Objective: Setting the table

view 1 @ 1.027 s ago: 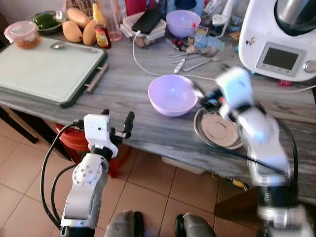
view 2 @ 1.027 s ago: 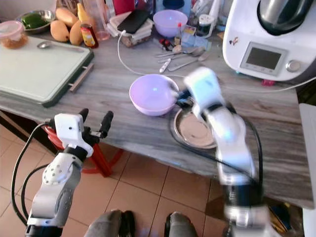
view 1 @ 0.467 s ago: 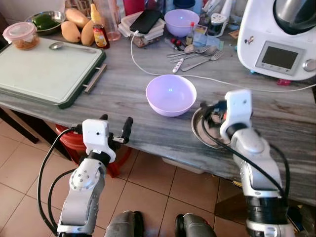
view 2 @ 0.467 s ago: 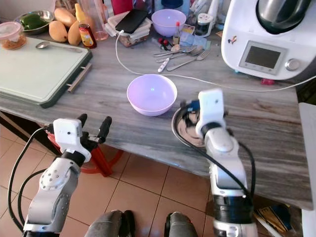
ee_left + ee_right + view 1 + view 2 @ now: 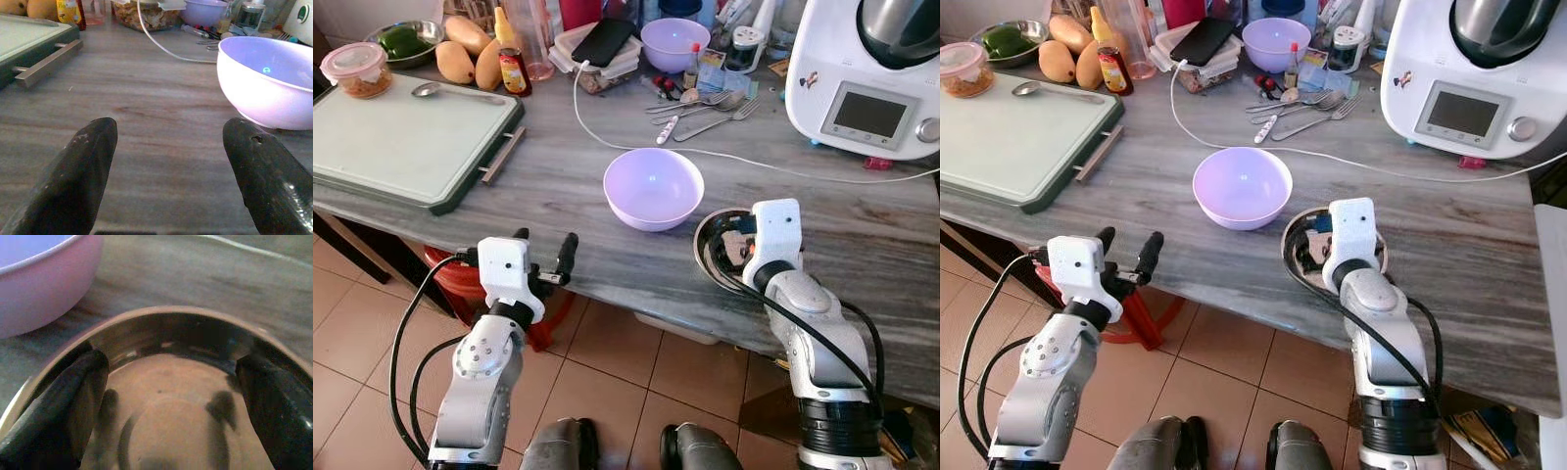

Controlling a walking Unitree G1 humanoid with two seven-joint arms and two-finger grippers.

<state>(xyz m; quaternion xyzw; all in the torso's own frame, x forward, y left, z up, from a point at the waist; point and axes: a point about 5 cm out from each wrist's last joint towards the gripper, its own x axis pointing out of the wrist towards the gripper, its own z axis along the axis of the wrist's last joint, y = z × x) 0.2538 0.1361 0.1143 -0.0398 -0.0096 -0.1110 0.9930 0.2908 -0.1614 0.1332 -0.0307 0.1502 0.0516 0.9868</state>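
Steel plate (image 5: 710,245) sits on the grey counter (image 5: 558,176) near its front edge, just right of the lavender bowl (image 5: 653,186), not clearly touching it. Right gripper (image 5: 171,396) is down inside the plate: fingers (image 5: 73,396) spread wide, tips close to the inner rim on both sides, nothing clamped. Can't tell if the tips touch the metal. Left gripper (image 5: 168,161) hovers at the counter's front edge, well left of the bowl, jaws wide, empty. Green cutting board (image 5: 401,137) lies far left; white kitchen machine (image 5: 871,78) stands at the back right.
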